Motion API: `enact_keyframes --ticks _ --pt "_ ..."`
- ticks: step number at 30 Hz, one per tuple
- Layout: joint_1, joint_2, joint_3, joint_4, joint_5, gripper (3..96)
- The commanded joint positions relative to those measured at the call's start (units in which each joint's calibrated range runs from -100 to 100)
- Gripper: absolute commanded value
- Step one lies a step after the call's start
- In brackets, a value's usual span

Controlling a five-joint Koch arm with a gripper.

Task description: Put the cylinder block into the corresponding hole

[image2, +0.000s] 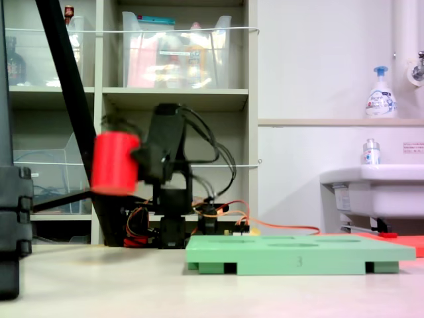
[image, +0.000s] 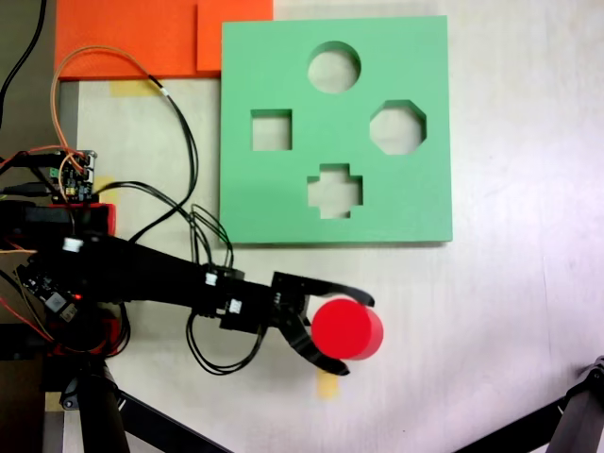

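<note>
Partly hidden, the cylinder block (image: 347, 328) shows only its flat round top and a sliver of side wall in the first exterior view, since the camera looks straight down on it; the lower finger (image: 316, 357) curves under its edge there. In the second exterior view the block (image2: 114, 163) is motion-blurred, so its edges smear, and the gripper (image2: 136, 159) behind it is a dark mass whose fingers cannot be separated. The arm's base (image: 57, 283) at the first exterior view's left sits among tangled wires.

The block is bright red-pink, short and smooth. It is clasped between the 2 black fingers of the gripper (image: 342, 332), and the second exterior view shows it lifted well above the table (image2: 99, 285).

It lies off the green foam board (image: 425, 189), near that board's lower edge in the first exterior view. The circular hole (image: 333, 67) sits on the board's far side from the block, with the cross cutout (image: 334, 191), square cutout (image: 271, 130) and octagonal cutout (image: 397, 126) also open.
</note>
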Motion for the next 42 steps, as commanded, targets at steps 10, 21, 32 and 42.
enact_keyframes --ticks 10,21,32,42 --pt "20.56 -10.32 25.86 -20.91 -0.20 34.8" --pt "30.92 16.50 25.66 -15.03 -3.37 35.2" --pt "31.84 35.21 27.26 -7.62 -3.47 35.2" --pt "31.70 48.34 33.54 -5.11 -3.47 35.2"
